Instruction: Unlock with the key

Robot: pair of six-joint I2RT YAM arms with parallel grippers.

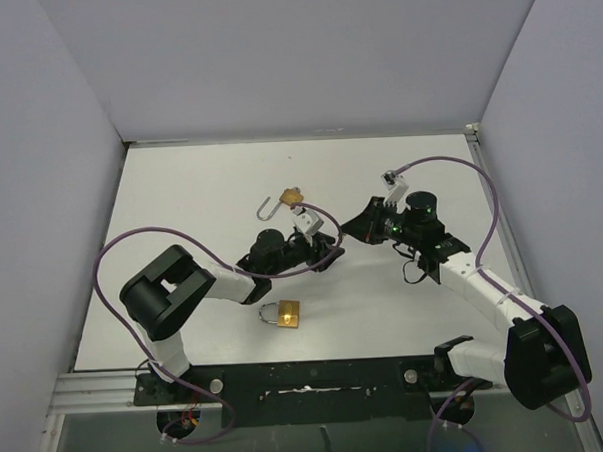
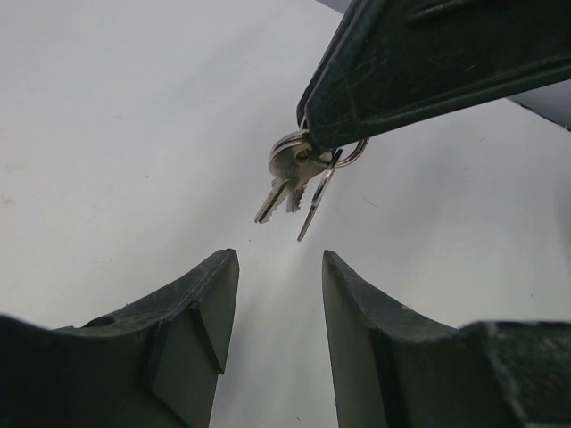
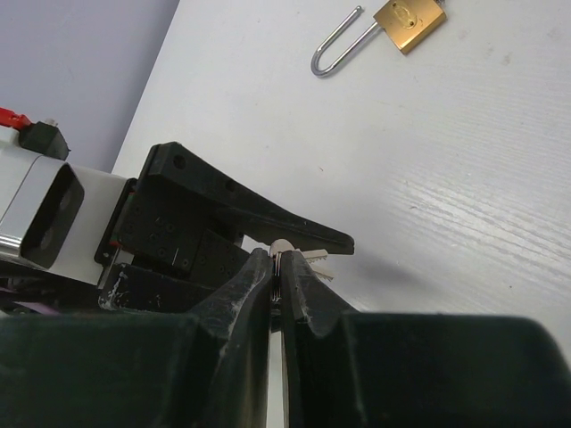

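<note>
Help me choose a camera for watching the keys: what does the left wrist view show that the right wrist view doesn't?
Only left wrist: the keys hanging from their ring, blades down, ahead of the left pincer, whose jaws stand apart. Only right wrist: the open padlock lying on the table, and the right pincer shut on the keys. Both: the keys and the white table.
</note>
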